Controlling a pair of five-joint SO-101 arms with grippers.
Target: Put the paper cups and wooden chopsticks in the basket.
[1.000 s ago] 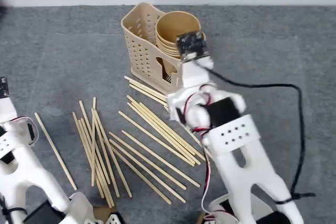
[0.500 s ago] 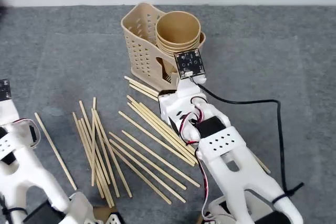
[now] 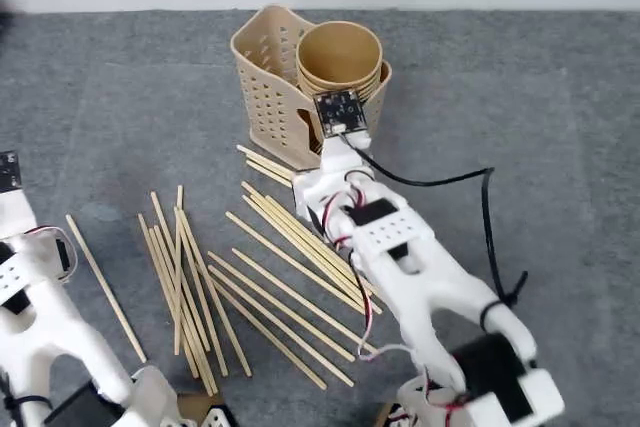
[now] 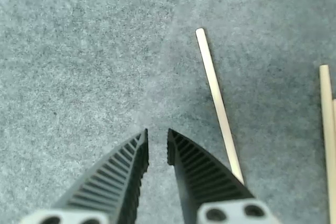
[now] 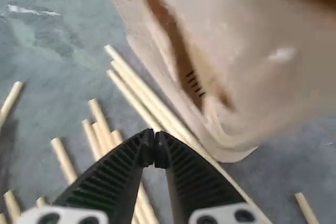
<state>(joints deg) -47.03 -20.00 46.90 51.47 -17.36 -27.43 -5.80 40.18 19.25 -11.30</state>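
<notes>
Right gripper (image 5: 154, 141): jaws pressed together on nothing, tips low over the chopsticks (image 5: 136, 83) that lie at the basket's foot.
Basket (image 5: 247, 77): upright just ahead of the right gripper, with the paper cups (image 3: 340, 55) stacked inside.
Left gripper (image 4: 157, 141): jaws a narrow gap apart, empty, above the grey mat (image 4: 79, 51).
Single chopstick (image 4: 218, 103): flat on the mat, just beside one left finger.

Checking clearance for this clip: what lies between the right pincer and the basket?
A few wooden chopsticks lie flat between the right pincer and the basket, along its base, seen in the right wrist view.
</notes>
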